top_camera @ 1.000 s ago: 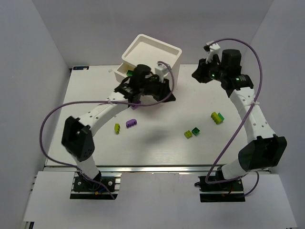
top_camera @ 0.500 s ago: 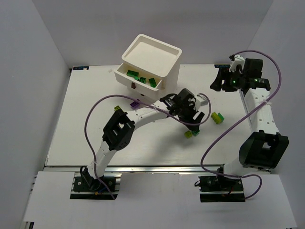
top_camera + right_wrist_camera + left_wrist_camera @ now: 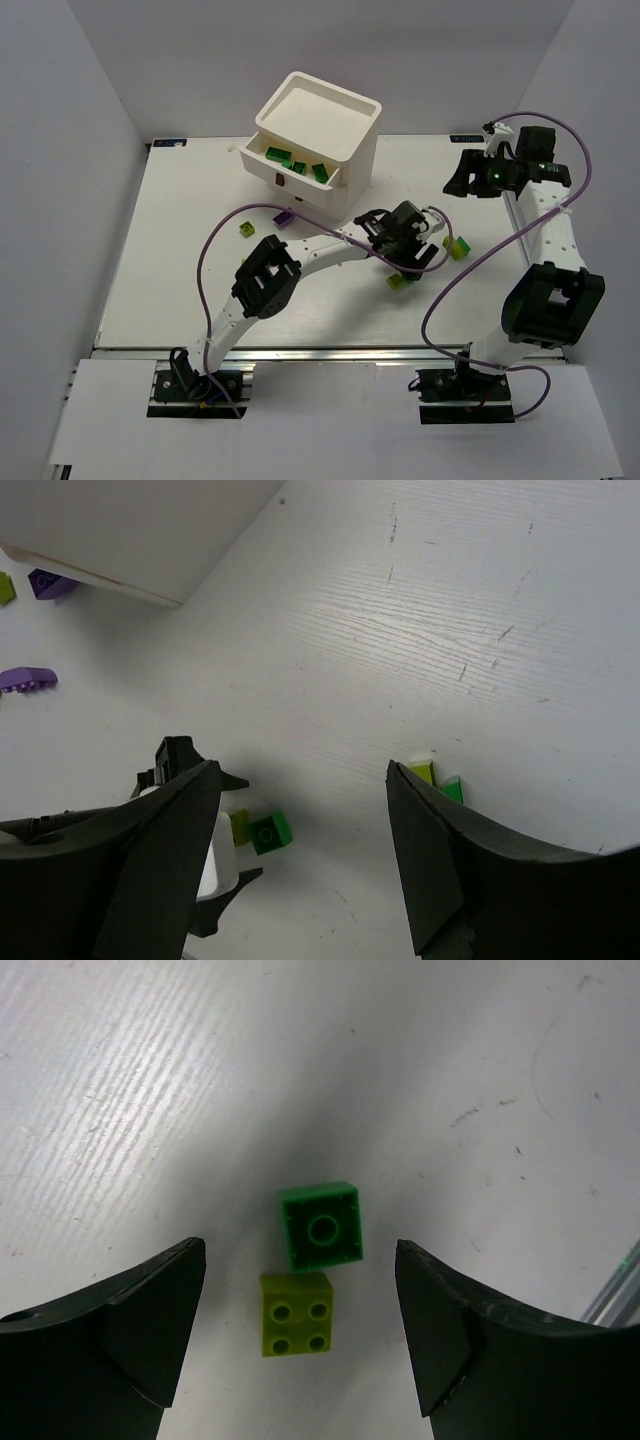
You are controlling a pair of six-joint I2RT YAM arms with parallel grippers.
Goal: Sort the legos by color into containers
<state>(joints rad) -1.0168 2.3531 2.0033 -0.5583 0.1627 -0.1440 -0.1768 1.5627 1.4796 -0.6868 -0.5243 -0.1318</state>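
Note:
My left gripper [image 3: 300, 1345] is open and hovers above a dark green brick [image 3: 320, 1226] and a lime brick [image 3: 296, 1312] that lie touching on the table, between its fingers. In the top view it [image 3: 414, 258] sits right of centre, by the lime brick [image 3: 398, 283]. My right gripper [image 3: 305, 865] is open and empty, high at the back right [image 3: 468, 182]. The white chest [image 3: 330, 110] has its top drawer [image 3: 262, 164] pulled out with several green bricks [image 3: 296, 164] in it.
A lime and green pair [image 3: 458, 247] lies right of the left gripper. A purple brick [image 3: 284, 218] and a lime brick [image 3: 245, 229] lie in front of the chest. The right wrist view shows another purple brick [image 3: 25, 680] and the left gripper [image 3: 185, 855].
My left arm has swung from the drawer to the right, then settled over the green and lime bricks. My right arm has moved right and towards the front.

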